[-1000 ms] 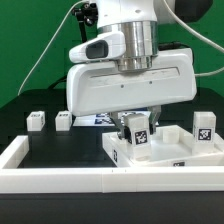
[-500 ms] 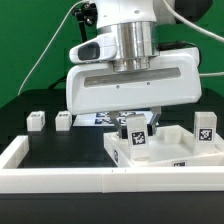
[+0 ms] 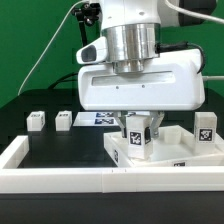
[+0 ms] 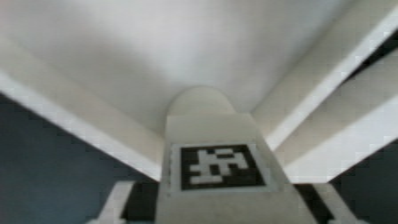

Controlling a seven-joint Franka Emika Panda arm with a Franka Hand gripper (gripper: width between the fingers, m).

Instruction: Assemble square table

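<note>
One gripped leg (image 3: 138,135) upright in the pincer (image 3: 137,130), jaws closed against its two sides, tag turned toward the exterior camera. Poised over the square table top (image 3: 185,152), at the end nearer the exterior view's left, lower end down within the raised rim. Touching the tray floor or just clear of it: cannot tell.

Top laid flat on the black worktop (image 3: 70,145), just behind the long white wall (image 3: 60,180) along the front edge. Toward the exterior view's right, a corner leg (image 3: 205,127) upright at the top's far end, tag showing. On the top or just behind it: cannot tell.

Well apart on the exterior view's left, an outer loose leg (image 3: 36,120) and an inner loose leg (image 3: 64,119), side by side on the worktop, not touching. Behind the arm, a strip of the marker board (image 3: 100,118), mostly hidden by the wide white pincer body.

From the wrist, the gripped leg (image 4: 219,150) filling the middle, square tag readable, white bands behind it blurred, dark worktop (image 4: 36,130) showing beyond them.
</note>
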